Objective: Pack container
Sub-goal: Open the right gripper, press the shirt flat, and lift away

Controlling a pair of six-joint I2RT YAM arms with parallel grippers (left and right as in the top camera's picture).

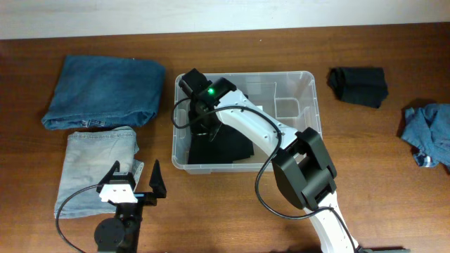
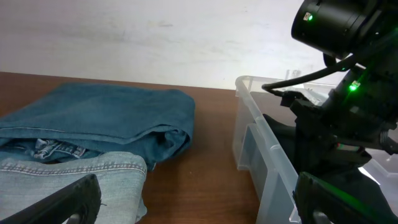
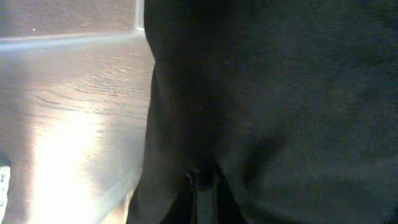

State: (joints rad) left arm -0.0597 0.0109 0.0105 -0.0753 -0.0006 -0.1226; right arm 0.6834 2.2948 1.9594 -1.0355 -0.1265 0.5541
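Reaching into the container (image 1: pixel 313 84), the right arm (image 1: pixel 256 130) extends from the near edge of the table (image 1: pixel 232 49) and ends at the tub's left half. The container, a clear plastic tub, stands on the table near its centre, long side running left to right. A black garment (image 1: pixel 223 146) lies inside it, covering the near left part of the floor; the far right part is bare.

Right gripper (image 3: pixel 200 191): the fingers are clenched on the black garment, with folds of the fabric drawn together at the tips. The right wrist view is filled mostly by this dark cloth, with the clear tub wall at its left.

Left gripper (image 1: pixel 138 184): the fingers (image 2: pixel 69 202) are spread wide and released, grasping nothing. It hangs over the right edge of a light denim garment (image 1: pixel 91 165), just left of the container's near left corner.

A folded pair of dark blue jeans (image 1: pixel 105 90) lies beyond the light denim, touching its far edge. A second black cloth (image 1: pixel 358 86) lies right of the container, apart from it. A crumpled blue garment (image 1: pixel 429 132) lies at the table's right edge.
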